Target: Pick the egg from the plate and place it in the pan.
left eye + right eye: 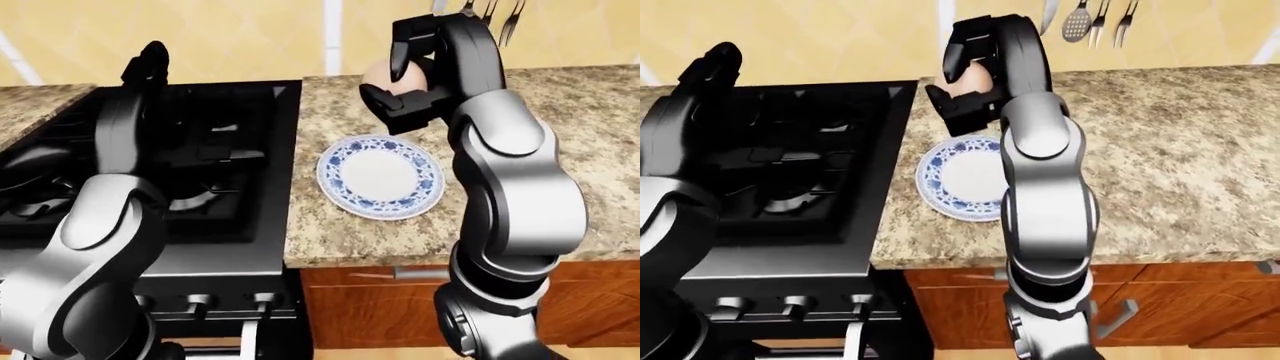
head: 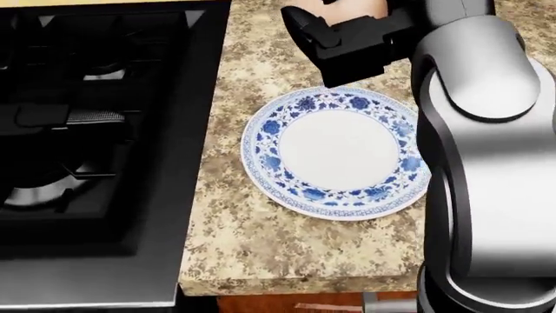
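- our right hand [image 1: 405, 79] is raised above the far edge of the plate, its black fingers [image 1: 400, 46] closed round the egg [image 1: 385, 73], which shows pale between them.
- the egg is therefore off the plate and in the air, held over the granite counter [image 1: 590, 127] just right of the stove.
- the blue-and-white plate [image 2: 337, 152] lies bare on the counter near the stove's edge; nothing rests on it.
- our left hand [image 1: 708, 71] is lifted over the far left of the black stove [image 1: 225, 150], holding nothing; we cannot tell how wide its fingers stand.
- the pan is hard to make out: the dark bar across the burners in the head view is part of our left hand, and the pan itself is lost in the black.
- as we judge it, the pick is done; what is left is to carry the egg leftwards over the stove, lower it into the pan and let go.
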`<state>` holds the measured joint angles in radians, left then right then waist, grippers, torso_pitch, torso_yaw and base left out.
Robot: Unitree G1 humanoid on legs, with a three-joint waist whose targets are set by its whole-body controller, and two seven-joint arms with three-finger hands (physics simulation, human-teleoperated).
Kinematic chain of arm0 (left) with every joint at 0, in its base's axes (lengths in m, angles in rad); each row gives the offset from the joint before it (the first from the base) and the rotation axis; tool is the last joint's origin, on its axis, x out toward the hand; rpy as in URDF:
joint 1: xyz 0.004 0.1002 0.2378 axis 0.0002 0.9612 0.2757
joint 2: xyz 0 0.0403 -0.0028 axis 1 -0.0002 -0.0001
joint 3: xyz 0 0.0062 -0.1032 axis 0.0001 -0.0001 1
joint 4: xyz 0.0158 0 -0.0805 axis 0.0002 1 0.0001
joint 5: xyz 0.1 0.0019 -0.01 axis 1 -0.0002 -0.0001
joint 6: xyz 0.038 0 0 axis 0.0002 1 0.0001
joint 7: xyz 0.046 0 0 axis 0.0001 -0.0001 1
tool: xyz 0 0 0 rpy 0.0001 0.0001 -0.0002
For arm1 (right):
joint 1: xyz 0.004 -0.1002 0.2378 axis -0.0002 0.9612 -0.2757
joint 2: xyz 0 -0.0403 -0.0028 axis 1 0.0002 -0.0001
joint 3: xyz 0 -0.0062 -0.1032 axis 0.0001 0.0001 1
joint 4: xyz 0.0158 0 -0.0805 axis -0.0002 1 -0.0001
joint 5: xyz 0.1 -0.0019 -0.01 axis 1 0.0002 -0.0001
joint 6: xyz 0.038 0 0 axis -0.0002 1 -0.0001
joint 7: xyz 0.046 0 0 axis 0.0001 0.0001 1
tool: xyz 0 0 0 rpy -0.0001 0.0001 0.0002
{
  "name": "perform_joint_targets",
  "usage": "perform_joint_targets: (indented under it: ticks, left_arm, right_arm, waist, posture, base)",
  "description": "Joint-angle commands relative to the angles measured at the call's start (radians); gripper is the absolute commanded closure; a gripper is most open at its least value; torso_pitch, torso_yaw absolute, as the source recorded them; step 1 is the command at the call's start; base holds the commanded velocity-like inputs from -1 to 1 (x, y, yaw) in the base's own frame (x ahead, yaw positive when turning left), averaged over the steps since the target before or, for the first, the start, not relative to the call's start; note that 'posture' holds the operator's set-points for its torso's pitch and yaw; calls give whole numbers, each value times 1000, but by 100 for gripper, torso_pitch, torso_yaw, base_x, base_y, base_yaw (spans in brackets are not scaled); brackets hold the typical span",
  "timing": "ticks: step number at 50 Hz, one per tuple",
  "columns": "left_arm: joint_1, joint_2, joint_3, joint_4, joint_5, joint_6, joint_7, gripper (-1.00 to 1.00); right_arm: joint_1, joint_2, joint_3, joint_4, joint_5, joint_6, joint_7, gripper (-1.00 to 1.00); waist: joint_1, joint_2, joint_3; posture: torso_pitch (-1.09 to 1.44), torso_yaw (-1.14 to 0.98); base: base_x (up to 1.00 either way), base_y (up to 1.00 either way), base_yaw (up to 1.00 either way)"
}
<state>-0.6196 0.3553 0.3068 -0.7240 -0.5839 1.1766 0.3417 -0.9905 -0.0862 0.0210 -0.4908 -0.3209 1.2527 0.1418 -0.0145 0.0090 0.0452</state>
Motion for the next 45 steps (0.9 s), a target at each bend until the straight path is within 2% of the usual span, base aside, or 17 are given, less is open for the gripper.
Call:
perform_joint_targets:
  ticks: [1, 3, 5, 9, 14, 16, 19, 26, 29, 30, 31, 33, 39, 41, 43, 44, 45]
  left_arm:
    - [-24, 8, 5, -18, 0, -30, -2, -100]
    - [-22, 7, 5, -19, 0, -31, -2, -100]
    - [-22, 8, 6, -22, -1, -29, -1, -100]
    - [-26, 9, 7, -23, -5, -24, 3, -100]
    - [-19, 8, 3, -23, -2, -30, 2, -100]
    - [-20, 8, 5, -23, -3, -29, 1, -100]
    - [-23, 10, 7, -23, -4, -27, 1, -100]
    - [-32, 9, 3, -20, -4, -24, 4, -100]
    - [-43, 9, 6, -22, -10, -12, 9, -100]
    - [-42, 9, 6, -21, -10, -13, 9, -100]
    - [-42, 9, 7, -21, -11, -12, 10, -100]
    - [-38, 10, 8, -23, -12, -14, 9, -100]
    - [-37, 14, 10, -23, -16, -15, 11, -100]
    - [-34, 14, 9, -23, -16, -17, 11, -100]
    - [-32, 15, 9, -21, -16, -21, 10, -100]
    - [-30, 15, 11, -25, -18, -19, 11, -100]
    - [-29, 15, 11, -26, -18, -18, 11, -100]
  right_arm:
    - [-27, -7, -7, -19, -8, -28, -7, 100]
    - [-25, -6, -7, -20, -7, -28, -8, 100]
    - [-19, -4, -7, -18, -6, -33, -10, 100]
    - [-18, -2, -11, -17, -2, -35, -12, 100]
    - [-14, -3, -9, -17, 1, -37, -15, 100]
    - [-11, -2, -9, -18, 3, -39, -16, 100]
    - [-12, -1, -5, -19, 3, -36, -17, 100]
    - [-16, -4, -6, -16, 2, -34, -15, 100]
    - [-10, -1, -5, -13, 3, -40, -16, 100]
    - [-9, -1, -6, -12, 4, -43, -16, 100]
    - [-9, -1, -7, -11, 4, -43, -16, 100]
    - [-8, 0, -5, -14, 3, -41, -17, 100]
    - [0, 6, -5, -12, 5, -49, -20, 100]
    - [-1, 6, -4, -11, 5, -50, -20, 100]
    - [-2, 7, -3, -12, 5, -48, -21, 100]
    - [4, 9, -3, -12, 5, -53, -23, 100]
    - [4, 9, -1, -14, 5, -52, -23, 100]
  waist:
    - [-3, 1, -21]
    - [-2, -41, -28]
    - [-5, -25, -27]
    - [10, -27, -38]
    - [6, 31, -18]
    - [-2, 100, -33]
    - [-2, 86, -20]
    - [-2, 15, -19]
    - [1, -39, -27]
    - [7, -43, -35]
    - [-1, -22, -28]
    - [6, -40, -35]
    - [10, 8, -18]
    - [3, 49, -20]
    - [0, 135, -40]
    - [3, 76, -24]
    - [0, 92, -23]
  posture:
    - [0, 0]
    - [0, 0]
    - [0, 0]
    - [0, 0]
    - [0, 0]
    - [0, 0]
    - [0, 0]
    - [0, 0]
    - [0, 0]
    - [0, 0]
    - [0, 0]
    - [0, 0]
    - [0, 0]
    - [0, 0]
    - [0, 0]
    - [0, 0]
    - [0, 0]
  base:
    - [0, 22, 0]
    - [0, 22, 0]
    - [0, 22, 0]
    - [0, 22, 0]
    - [0, 22, 0]
    - [0, 22, 0]
    - [0, 22, 0]
    - [0, 22, 0]
    - [0, 22, 0]
    - [0, 22, 0]
    - [0, 23, 0]
    - [0, 22, 0]
    - [0, 23, 0]
    - [0, 23, 0]
    - [0, 22, 0]
    - [0, 23, 0]
    - [0, 23, 0]
